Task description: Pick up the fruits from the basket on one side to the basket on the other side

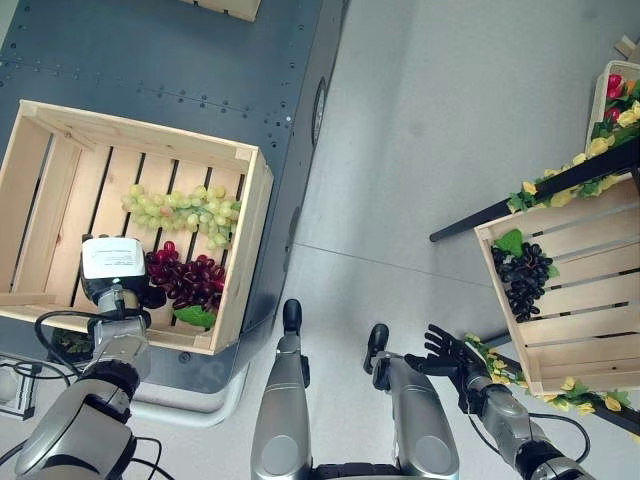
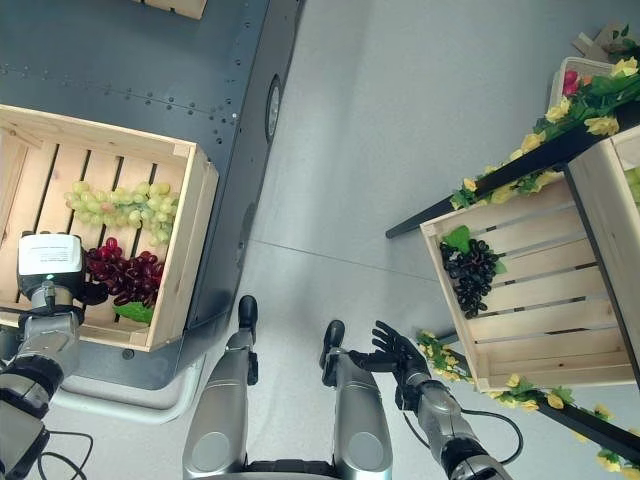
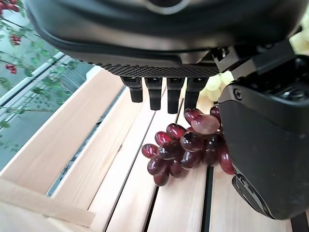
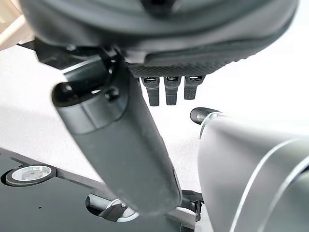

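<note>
A wooden slatted crate [image 1: 250, 230] sits on a dark grey platform [image 1: 180, 60] at the robot's left, and two bunches of fruit lie on its floor: green grapes [image 1: 182, 210], pale and strung out lengthwise across the slats, and just beside them, nearer the robot, red grapes [image 1: 190, 282], a tight cluster of glossy dark-crimson berries with a green leaf [image 1: 196, 316] at its near end. The left hand [image 3: 260, 145] is lowered into this crate just left of the red grapes; in the left wrist view its fingers [image 3: 155, 94] point at a slant beside the cluster and the thumb rests against the berries' side, the hand spread and not clasping the fruit. At the robot's right, a second wooden crate [image 1: 500, 290] trimmed with yellow artificial flowers [image 1: 575, 160] holds a bunch of black grapes [image 1: 525, 278] with a green leaf, lying near its left wall. The right hand [image 1: 448, 355] hangs over the grey floor [image 1: 440, 120] beside that crate, fingers splayed and holding nothing.
</note>
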